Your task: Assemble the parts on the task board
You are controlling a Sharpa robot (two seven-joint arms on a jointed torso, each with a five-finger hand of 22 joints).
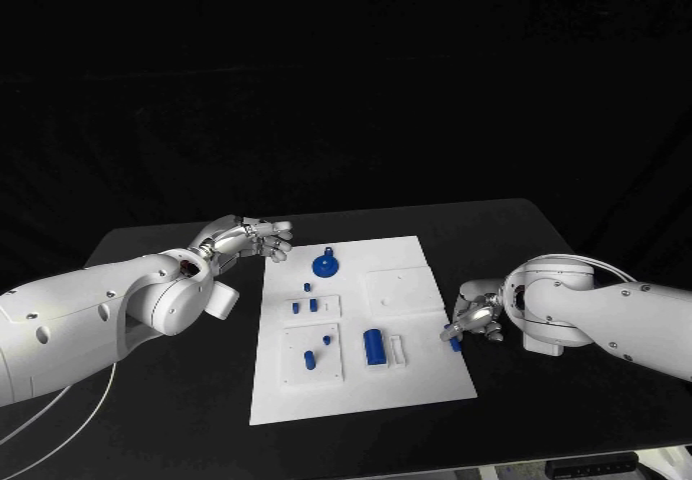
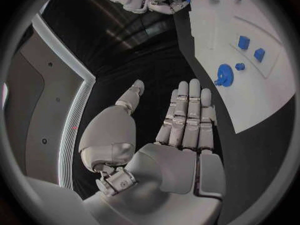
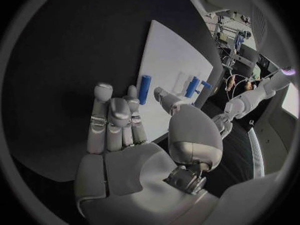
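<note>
Assembly looks to be at a pick-up step. The right hand (image 1: 473, 320) hovers at the task board (image 1: 418, 385) edge, at about 4 o'clock from the board's centre, with a small blue peg (image 1: 456, 343) lying right at its fingertips. The right wrist view shows this same peg (image 3: 145, 89) between the thumb and forefinger, with the fingers (image 3: 103, 116) curled, so the hand reads as part closed around it (whether a fingertip already touches the peg cannot be told).

The left hand (image 1: 245, 238) waits off the board at about 10 o'clock, palm flat and fingers extended in its wrist view (image 2: 187, 130), holding nothing.

On the board lie the round blue knob (image 1: 327, 266) near 12 o'clock, the blue cylinder (image 1: 374, 346) near the centre, and several smaller blue pieces to the left of it.

The next move probably calls for closing the fingers on the peg and carrying it to its seat. Which socket suits it is hard to make out; the board's recesses are faint and the small pieces too tiny to identify.
</note>
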